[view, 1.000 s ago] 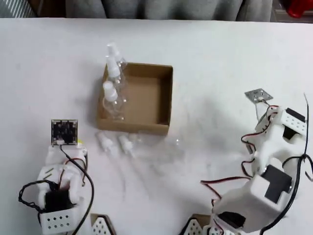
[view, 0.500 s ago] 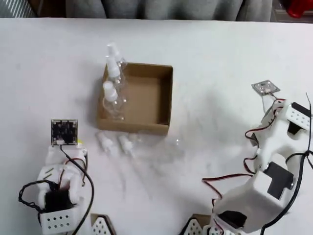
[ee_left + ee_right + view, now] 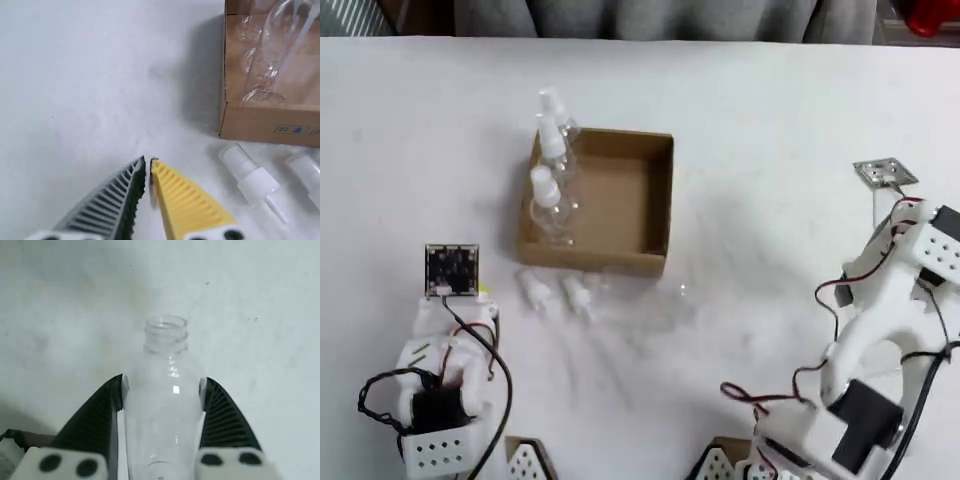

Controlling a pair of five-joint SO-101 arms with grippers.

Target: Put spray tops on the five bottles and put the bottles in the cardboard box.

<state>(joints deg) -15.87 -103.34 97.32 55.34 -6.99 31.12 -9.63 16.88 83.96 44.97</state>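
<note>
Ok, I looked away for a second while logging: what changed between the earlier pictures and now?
The right arm swung away from the brown cardboard box, toward the right side of the white table, its fingers around a clear uncapped plastic bottle. The left arm, the box, the clear topped bottles in it and the white spray tops lying beside it stayed put.

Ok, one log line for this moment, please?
left gripper: shut, empty, near box | right gripper: shut on uncapped bottle | capped bottles in box | two loose tops beside box
</note>
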